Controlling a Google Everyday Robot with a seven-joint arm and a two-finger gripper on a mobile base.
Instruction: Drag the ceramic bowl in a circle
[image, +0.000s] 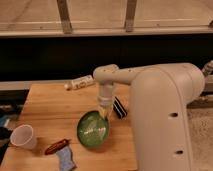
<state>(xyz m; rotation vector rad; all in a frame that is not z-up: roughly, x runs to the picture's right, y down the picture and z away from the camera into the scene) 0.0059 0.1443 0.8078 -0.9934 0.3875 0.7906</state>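
**Camera view: gripper at the far-right rim of the bowl**

Camera view, the only one. We see the gripper (104, 113) pointing straight down from the arm (160, 105), its tip at the far-right rim of the ceramic bowl (93, 129). The bowl lies toward the near left of the fingers, on the near half of the bench (47, 107), just right of centre. Being round, it has no long axis to align with. Whether the fingers pinch the rim or merely press inside it we cannot tell. We judge that the circular drag turns on this rim contact: the bowl trails the tip.

Count: one green bowl, one white cup (23, 136) at the near left, one white bottle (80, 82) lying at the far edge, one dark striped object (119, 107) just right of the gripper, one reddish item (56, 146) and one blue item (65, 160) by the near edge.
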